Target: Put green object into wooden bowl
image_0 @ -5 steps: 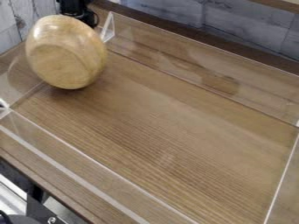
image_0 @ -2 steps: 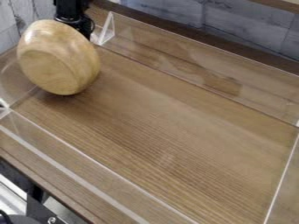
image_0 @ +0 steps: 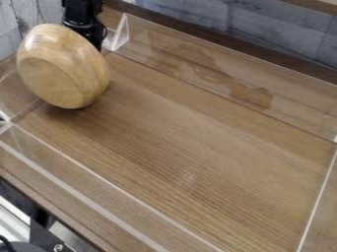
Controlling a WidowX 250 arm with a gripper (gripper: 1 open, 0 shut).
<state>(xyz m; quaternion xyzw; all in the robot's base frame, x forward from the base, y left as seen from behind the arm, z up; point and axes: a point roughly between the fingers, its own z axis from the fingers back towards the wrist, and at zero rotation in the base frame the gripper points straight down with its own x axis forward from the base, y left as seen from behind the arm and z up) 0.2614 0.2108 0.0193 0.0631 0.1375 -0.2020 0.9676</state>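
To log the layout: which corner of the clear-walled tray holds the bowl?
The far left corner: the bowl sits there, tipped, before the gripper; the other corners show bare wood.

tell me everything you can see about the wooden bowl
The wooden bowl is round, light tan, with visible grain and a smooth, rounded underside. It is tipped up so the underside faces the camera; its inside is hidden. It sits at the far left corner of the wooden table, inside the clear plastic walls. The dark claw stands just behind its top edge; whether it grips the rim cannot be seen.
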